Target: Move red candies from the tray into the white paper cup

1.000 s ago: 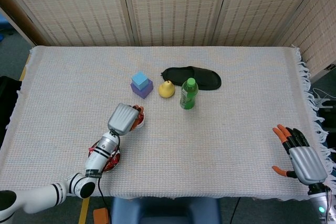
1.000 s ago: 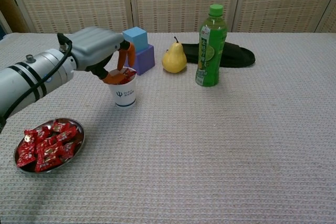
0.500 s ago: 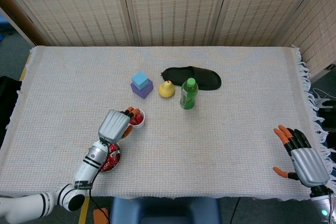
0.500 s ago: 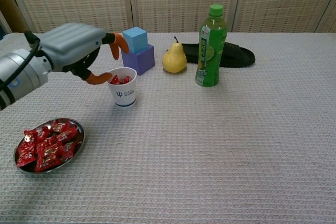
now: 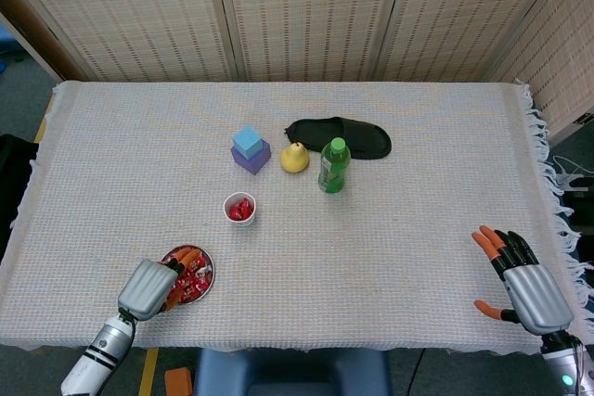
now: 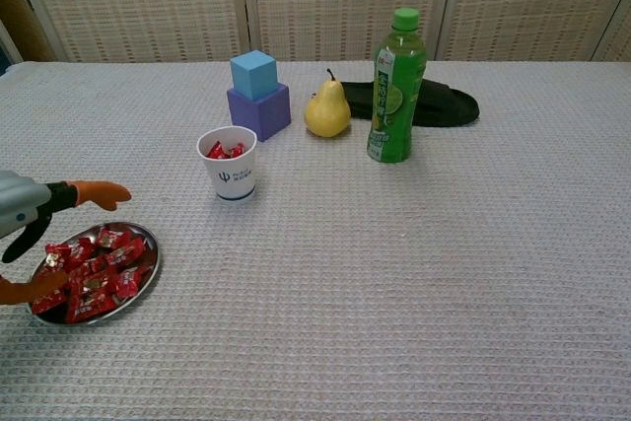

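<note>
- Head view: woven screen panels stand behind a table [image 5: 418,229] under a pale knitted cloth, fringed on its right edge.
- Your left hand [image 5: 153,287] sits at the near-left edge, over the near rim of the tray [image 5: 206,261]. Its orange-tipped fingers reach in over the red candies [image 5: 193,275]; whether they pinch one you cannot tell from here.
- The white paper cup [image 5: 239,210] stands apart from the tray, further back and a little right, with red candies showing inside it.
- Behind the cup: a blue cube [image 5: 247,141] stacked on a purple block [image 5: 252,159], a yellow pear [image 5: 294,159] just beside it, a green bottle [image 5: 333,166] upright, and a black slipper [image 5: 348,137] lying behind the pear and bottle.
- Your right hand [image 5: 522,277] hovers above the near-right corner, well apart from everything, fingers spread and holding nothing.
- Chest view: the tray [image 6: 148,268] lies near-left, heaped with red wrapped candies [image 6: 94,273].
- Your left hand [image 6: 35,234] enters at the left edge; one finger points out above the tray's far rim, the thumb lies low at its near-left side. The fingers stand apart with no candy seen between them.
- The cup [image 6: 228,165] stands upright behind and right of the tray, a few red pieces at its mouth.
- Your right hand does not show in this view.
</note>
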Motion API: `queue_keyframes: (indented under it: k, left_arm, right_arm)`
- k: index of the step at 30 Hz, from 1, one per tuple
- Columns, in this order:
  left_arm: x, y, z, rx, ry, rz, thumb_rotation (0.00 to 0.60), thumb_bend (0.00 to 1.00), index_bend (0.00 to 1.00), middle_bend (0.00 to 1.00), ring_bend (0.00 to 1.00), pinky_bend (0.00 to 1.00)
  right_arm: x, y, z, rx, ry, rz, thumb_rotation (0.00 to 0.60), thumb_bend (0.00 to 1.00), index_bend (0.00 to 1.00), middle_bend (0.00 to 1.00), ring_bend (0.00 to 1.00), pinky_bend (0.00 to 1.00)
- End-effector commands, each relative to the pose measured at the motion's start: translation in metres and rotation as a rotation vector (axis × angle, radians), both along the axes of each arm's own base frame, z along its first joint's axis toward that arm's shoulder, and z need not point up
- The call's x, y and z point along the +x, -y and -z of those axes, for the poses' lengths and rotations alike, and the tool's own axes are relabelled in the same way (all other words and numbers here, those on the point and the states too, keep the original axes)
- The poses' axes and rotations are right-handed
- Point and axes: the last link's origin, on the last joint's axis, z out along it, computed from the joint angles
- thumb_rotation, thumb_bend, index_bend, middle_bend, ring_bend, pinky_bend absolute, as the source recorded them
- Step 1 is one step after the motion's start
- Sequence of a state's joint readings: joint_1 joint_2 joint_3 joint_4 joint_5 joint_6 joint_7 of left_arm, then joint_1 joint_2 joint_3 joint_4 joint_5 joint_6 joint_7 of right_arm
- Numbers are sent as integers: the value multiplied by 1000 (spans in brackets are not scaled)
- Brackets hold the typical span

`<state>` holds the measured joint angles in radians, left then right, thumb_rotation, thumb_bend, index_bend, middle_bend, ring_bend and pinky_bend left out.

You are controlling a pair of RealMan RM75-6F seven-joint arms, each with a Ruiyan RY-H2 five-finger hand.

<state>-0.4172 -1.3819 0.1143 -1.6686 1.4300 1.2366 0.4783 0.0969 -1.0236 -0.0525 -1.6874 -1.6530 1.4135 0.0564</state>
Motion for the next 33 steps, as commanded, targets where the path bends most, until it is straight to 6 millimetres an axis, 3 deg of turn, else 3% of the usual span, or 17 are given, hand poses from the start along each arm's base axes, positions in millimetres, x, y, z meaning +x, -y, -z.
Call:
queue_keyframes:
  k: [1,13,19,26,33]
  left_arm:
    - [-8,5,4,-19,-33,-28,600,375,77,116,678,1000]
    - [-10,2,30,-16,-90,-8,600,374,165,161,678,1000]
    - [-10,-1,35,-8,-107,-5,600,374,243,267,681,1000]
    - [-13,-3,39,-14,-150,-9,600,372,305,294,682,1000]
    - [-15,-3,40,-2,-168,2,600,367,390,389,681,1000]
  right_arm:
    - [1,-1,-1,-3,1,-2,600,25,0,0,0,0]
    - [0,-5,-5,-15,10,-4,600,25,0,0,0,0]
    - [0,-4,-6,-16,11,-4,600,25,0,0,0,0]
    - [-1,-4,-6,-18,9,-1,600,25,0,0,0,0]
    - [-1,-3,-5,-18,8,1,600,25,0,0,0,0]
